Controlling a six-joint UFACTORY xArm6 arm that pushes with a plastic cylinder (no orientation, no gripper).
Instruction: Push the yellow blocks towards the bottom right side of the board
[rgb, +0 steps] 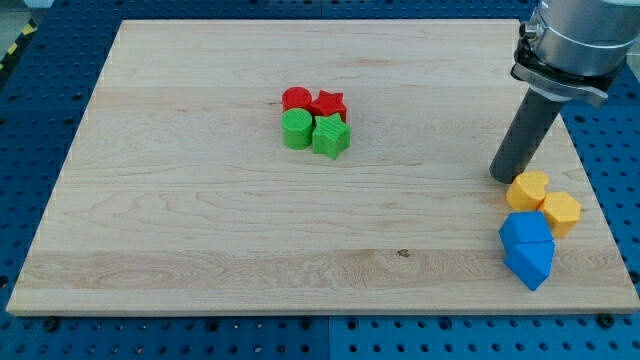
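Note:
Two yellow blocks lie near the board's right edge: a rounded one (528, 189) and a hexagonal one (561, 212) just to its lower right, touching. My tip (503, 177) rests on the board just to the upper left of the rounded yellow block, very close to it or touching. Two blue blocks (526, 233) (530, 264) sit directly below the yellow pair, close together near the board's bottom right corner.
A cluster sits at the board's upper middle: a red round block (296, 99), a red star block (329, 105), a green round block (297, 130) and a green star block (331, 137). The wooden board (200, 220) lies on a blue perforated table.

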